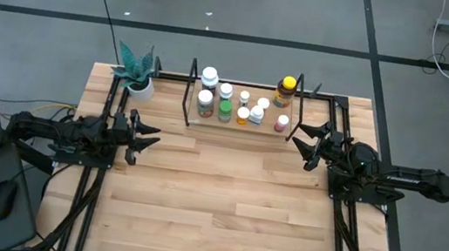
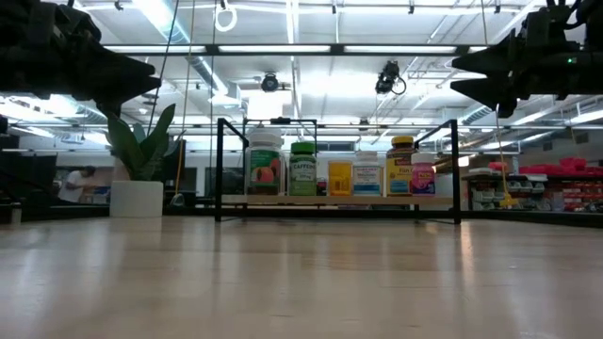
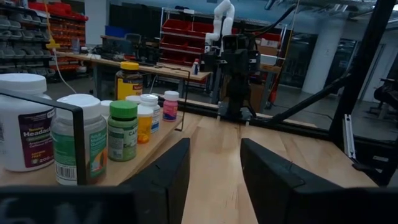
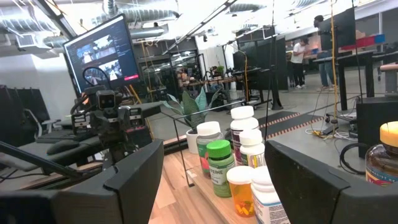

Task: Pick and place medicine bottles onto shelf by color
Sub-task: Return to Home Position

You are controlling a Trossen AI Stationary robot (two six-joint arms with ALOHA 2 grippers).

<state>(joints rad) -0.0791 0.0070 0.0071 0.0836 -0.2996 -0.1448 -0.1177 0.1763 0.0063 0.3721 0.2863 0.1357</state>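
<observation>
Bottles [image 1: 225, 108] on shelf [image 1: 242, 129]: light, stiff, slick plastic; grip mid-body under cap. Left hand [image 1: 155, 135] and right hand [image 1: 300, 151] both wide, empty.

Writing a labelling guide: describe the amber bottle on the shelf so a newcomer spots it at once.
On the wooden table, a black wire shelf stands along the back edge, beside a potted plant. At the shelf's end nearest the right arm, in the back row, is the amber bottle. It alone has a dark amber body and a wide yellow cap; its neighbours are mostly small and white.
</observation>
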